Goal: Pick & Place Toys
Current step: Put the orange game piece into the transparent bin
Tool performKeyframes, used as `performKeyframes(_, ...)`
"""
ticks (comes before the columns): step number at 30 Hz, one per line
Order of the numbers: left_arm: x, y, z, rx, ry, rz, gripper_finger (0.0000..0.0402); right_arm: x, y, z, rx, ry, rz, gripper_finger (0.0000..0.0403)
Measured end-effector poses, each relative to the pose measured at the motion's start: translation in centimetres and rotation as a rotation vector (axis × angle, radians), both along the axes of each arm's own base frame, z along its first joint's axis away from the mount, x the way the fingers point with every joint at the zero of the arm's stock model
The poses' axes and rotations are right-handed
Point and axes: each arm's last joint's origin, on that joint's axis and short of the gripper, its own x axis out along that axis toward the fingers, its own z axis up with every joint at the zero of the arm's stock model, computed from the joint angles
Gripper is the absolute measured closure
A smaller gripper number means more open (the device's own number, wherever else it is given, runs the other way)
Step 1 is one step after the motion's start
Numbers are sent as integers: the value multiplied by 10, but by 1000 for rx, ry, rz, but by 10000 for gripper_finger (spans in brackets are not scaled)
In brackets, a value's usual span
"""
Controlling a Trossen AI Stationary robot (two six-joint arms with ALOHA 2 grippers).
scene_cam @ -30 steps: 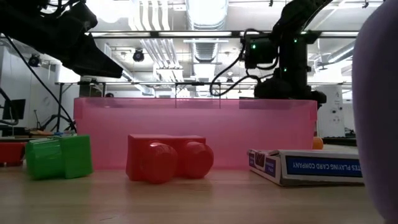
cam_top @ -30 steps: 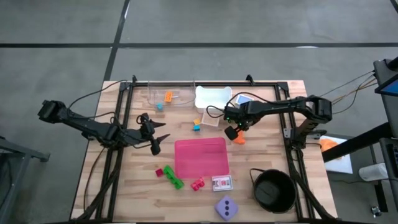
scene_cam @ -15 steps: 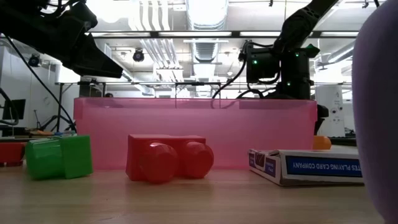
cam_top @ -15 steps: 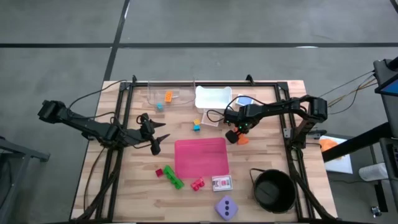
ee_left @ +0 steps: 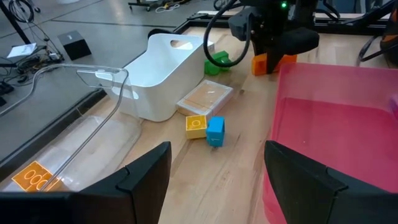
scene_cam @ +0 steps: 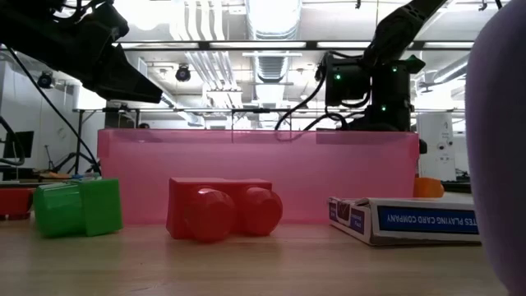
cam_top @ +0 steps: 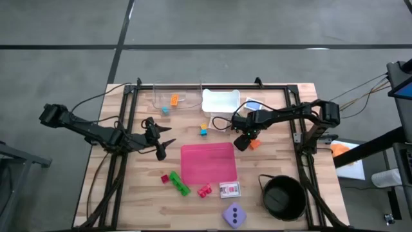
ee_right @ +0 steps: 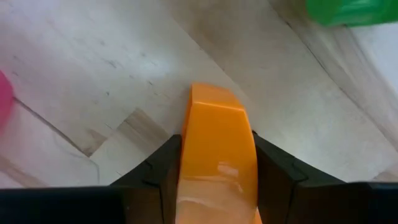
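Observation:
An orange brick (cam_top: 254,144) lies on the wood just off the pink tray's (cam_top: 208,162) far right corner. My right gripper (cam_top: 243,140) is down on it and shut on it. The low view shows the brick (scene_cam: 427,187) past the tray's right end. My left gripper (cam_top: 164,143) hovers open left of the tray with nothing between its fingers. Other toys lie loose: a yellow and blue pair (cam_top: 203,129), a green brick (cam_top: 180,187), a red brick (cam_top: 165,178), a pink-red brick (cam_top: 205,191) and the lilac die (cam_top: 234,214). My right gripper has the orange brick's two opposite sides (ee_right: 217,155) pinched between its two fingers (ee_right: 155,174). The fingers point straight down at it from above. The brick rests on the table top.
A black bowl (cam_top: 283,196) stands at the near right. A white bin (cam_top: 221,101) and a clear container (cam_top: 177,96) holding an orange piece sit along the far edge. A card box (cam_top: 230,189) lies near the tray's near edge.
My right gripper has come down to the table at the orange brick, shifting slightly toward the near edge.

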Motion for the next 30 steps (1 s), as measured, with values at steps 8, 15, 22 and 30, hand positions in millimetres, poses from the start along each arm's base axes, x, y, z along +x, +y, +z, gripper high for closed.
performKeyframes(8,0,0,0,3,0,3,143,-1,9,17,-98,-52,65,259)
performKeyframes(15,-2,1,-6,15,10,12,143,-9,19,53,-192,-196,95,259)
performKeyframes(22,-2,1,-7,39,9,7,143,-8,33,95,-365,-477,170,259)
performKeyframes(30,-2,1,-6,38,5,7,142,22,43,118,-519,-811,358,259)
